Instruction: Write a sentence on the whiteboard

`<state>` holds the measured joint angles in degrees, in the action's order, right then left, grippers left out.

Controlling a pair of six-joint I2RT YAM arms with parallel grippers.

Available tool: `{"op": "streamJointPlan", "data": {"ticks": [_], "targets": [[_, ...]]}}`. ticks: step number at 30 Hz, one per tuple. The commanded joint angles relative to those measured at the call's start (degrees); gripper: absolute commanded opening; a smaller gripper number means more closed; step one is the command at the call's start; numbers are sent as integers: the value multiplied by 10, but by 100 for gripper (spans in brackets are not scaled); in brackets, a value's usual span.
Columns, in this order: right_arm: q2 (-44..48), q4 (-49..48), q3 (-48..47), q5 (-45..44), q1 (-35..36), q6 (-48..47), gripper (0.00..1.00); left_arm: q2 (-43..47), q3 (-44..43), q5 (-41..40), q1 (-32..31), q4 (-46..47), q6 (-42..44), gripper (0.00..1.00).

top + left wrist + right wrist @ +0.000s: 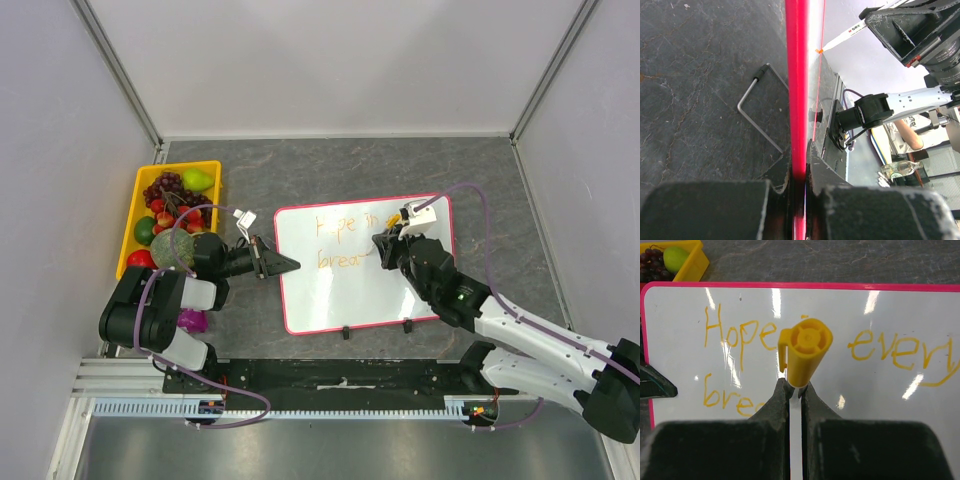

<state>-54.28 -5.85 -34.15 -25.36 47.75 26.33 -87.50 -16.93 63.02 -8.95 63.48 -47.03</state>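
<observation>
Gripping a marker [807, 347], the right pincer [795, 389] is above the sentence [714, 330]; left pincer [799, 172] clamps the whiteboard [360, 295].

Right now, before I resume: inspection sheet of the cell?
Surface: dark stone-look tabletop.
Job's things: whiteboard stands at a slant on the tabletop; orange sentence in two lines, partly hidden by the right arm.
Clutter: yellow tray of fruit at far left; purple item by the left arm's base.
Grippers: left gripper, jaws shut on the whiteboard's left frame; right gripper, jaws shut on the marker.
Cables: a purple cable loops off each arm.
Surroundings: pale walls.
</observation>
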Motion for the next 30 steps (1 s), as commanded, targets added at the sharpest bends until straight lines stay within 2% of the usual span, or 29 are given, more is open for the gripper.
{"op": "streamJointPlan", "data": {"ticks": [1, 14, 30], "targets": [[5, 0, -31, 14, -5, -5, 0, -13, -2, -44, -2, -24, 88, 2], [-26, -23, -50, 8, -5, -7, 0, -13, -2, -43, -2, -24, 88, 2], [-3, -2, 17, 22, -5, 9, 0, -14, -2, -43, -2, -24, 87, 2]]}}
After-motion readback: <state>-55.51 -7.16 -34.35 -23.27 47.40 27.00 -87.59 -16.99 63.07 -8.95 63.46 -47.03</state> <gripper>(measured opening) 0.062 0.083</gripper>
